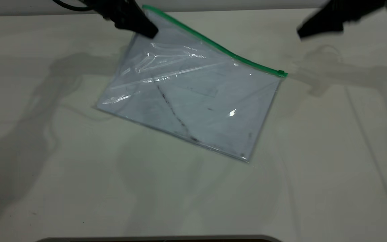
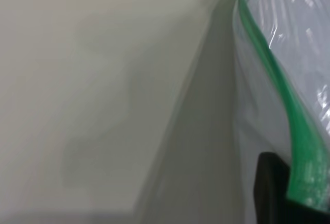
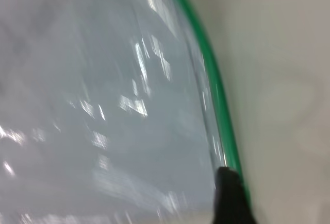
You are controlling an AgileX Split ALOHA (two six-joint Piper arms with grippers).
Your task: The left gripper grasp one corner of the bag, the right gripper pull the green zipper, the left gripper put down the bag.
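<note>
The bag (image 1: 193, 97) is a clear pouch with a white sheet and a dark diagonal smudge. Its near edge rests on the table and its far left corner is lifted. My left gripper (image 1: 148, 31) is opening at that corner beside the green zipper (image 1: 213, 42). In the left wrist view the green strip (image 2: 281, 90) runs into my left gripper (image 2: 296, 201). The slider tab (image 1: 282, 73) sits at the strip's right end. My right gripper (image 1: 302, 33) hovers up and to the right of the slider, apart from the bag. In the right wrist view its black tip (image 3: 230, 195) lies beside the strip (image 3: 214, 90).
The white table (image 1: 79, 185) spreads around the bag, with arm shadows across it. A dark grey edge (image 1: 160, 239) runs along the front middle.
</note>
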